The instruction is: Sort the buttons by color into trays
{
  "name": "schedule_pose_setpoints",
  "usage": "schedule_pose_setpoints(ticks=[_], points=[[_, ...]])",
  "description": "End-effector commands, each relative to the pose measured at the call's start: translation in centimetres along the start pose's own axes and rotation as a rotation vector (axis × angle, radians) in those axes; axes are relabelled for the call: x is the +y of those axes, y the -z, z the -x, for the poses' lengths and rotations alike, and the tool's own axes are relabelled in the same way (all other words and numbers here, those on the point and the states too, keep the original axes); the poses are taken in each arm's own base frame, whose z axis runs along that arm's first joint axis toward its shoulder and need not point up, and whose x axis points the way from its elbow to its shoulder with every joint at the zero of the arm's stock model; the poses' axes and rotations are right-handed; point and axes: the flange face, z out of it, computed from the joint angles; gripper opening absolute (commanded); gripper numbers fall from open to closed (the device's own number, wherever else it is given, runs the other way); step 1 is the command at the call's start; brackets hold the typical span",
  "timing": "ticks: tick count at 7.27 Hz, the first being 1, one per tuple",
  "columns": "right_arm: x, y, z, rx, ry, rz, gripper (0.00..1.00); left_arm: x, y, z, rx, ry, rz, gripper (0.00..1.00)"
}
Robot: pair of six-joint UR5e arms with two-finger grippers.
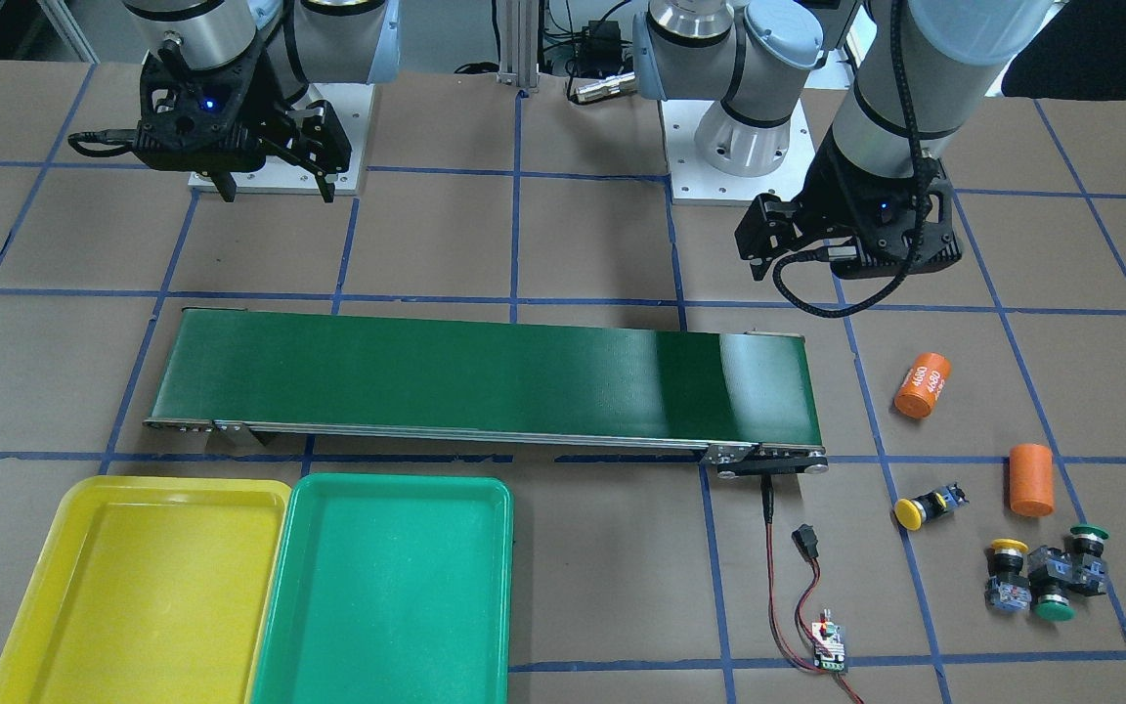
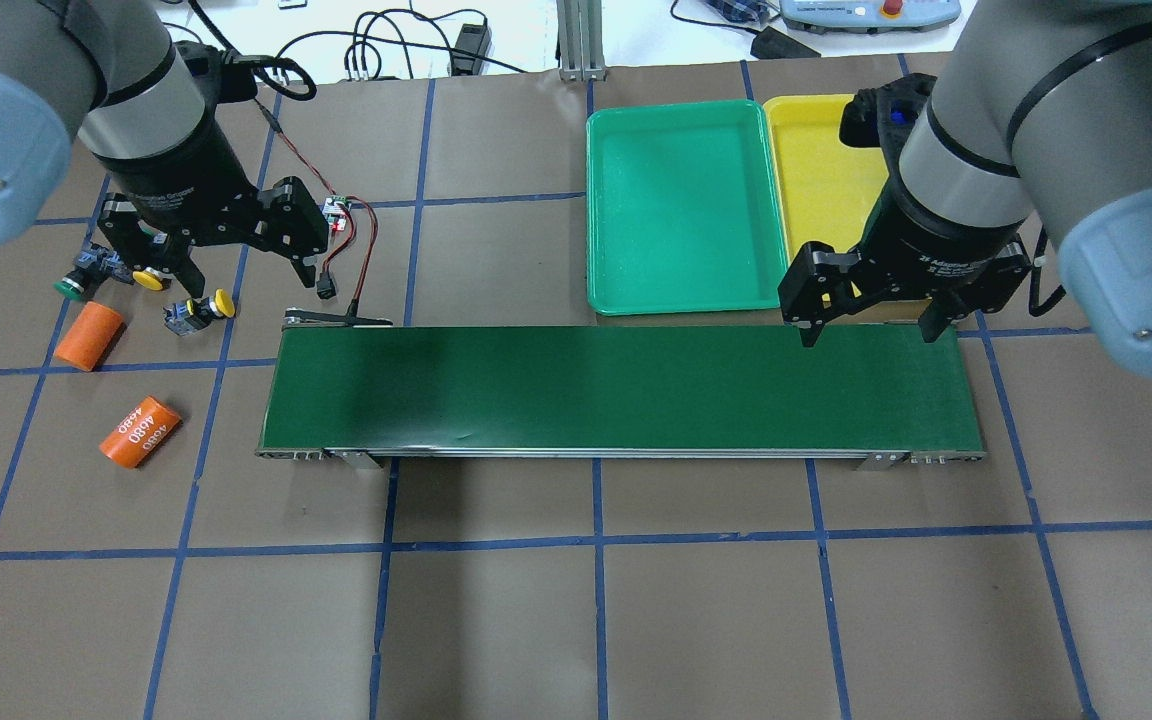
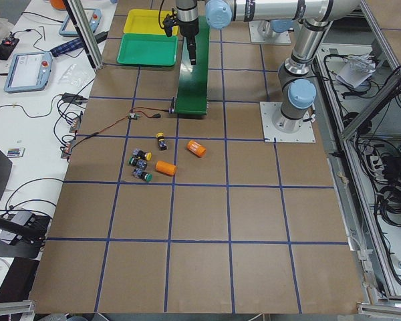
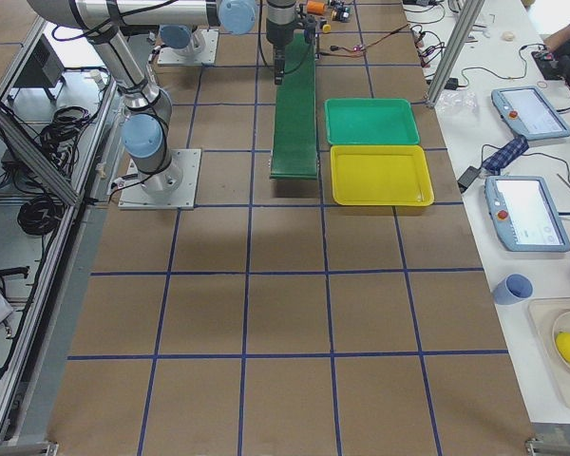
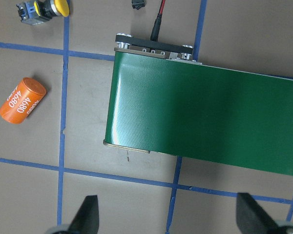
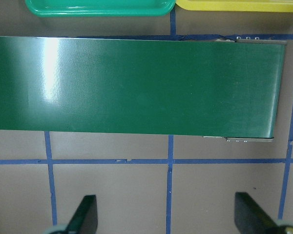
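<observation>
Tabletop [image 2: 636,620]: buttons [image 2: 223,303] near L end effector [image 2: 241,278]

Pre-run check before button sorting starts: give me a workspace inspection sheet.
Surface: brown paper table with blue tape grid.
Job's things: four buttons, two yellow, two green, loose near the left arm; yellow tray and green tray empty, side by side.
Clutter: two orange cylinders near the buttons; conveyor belt mid-table.
Grippers: left gripper open, empty; right gripper open, empty.
Cables: red-black wires from belt end to circuit board.
Surroundings: control tablets on side bench.
</observation>
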Motion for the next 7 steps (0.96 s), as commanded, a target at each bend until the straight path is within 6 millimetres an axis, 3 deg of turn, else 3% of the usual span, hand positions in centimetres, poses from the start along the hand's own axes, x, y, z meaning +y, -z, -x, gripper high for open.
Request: schedule_pose_setpoints(ticks=[1,2,4,5,6,7], points=[[0.0,0.0,0.0,0.0,0.001,0.0,1.0,-0.5,0.7,-1.4,-0.008,-0.054,0.02,1.0],[0.0,0.0,0.0,0.0,-0.001,0.0,1.0,-0.6,1.1,-1.0,-0.003,-0.048,0.007,1.0],[0.0,0.0,0.0,0.0,0.001,0.0,1.0,-0.6,-0.2,-0.5,0.002,-0.161,0.034,1.0],[0.0,-0.1,0.0,0.002,0.002,0.003,1.0,-1.8,-0.4,1.3,0.008,-0.116,0.03,1.0],[0.0,-0.1,0.0,0.002,0.001,0.003,1.0,-3.8,-2.3,7.5,0.034,-0.088,0.067,1.0],[0.0,0.0,-0.1,0.002,0.001,0.001,1.0,-4.4,-4.2,12.4,0.061,-0.182,0.101,1.0]])
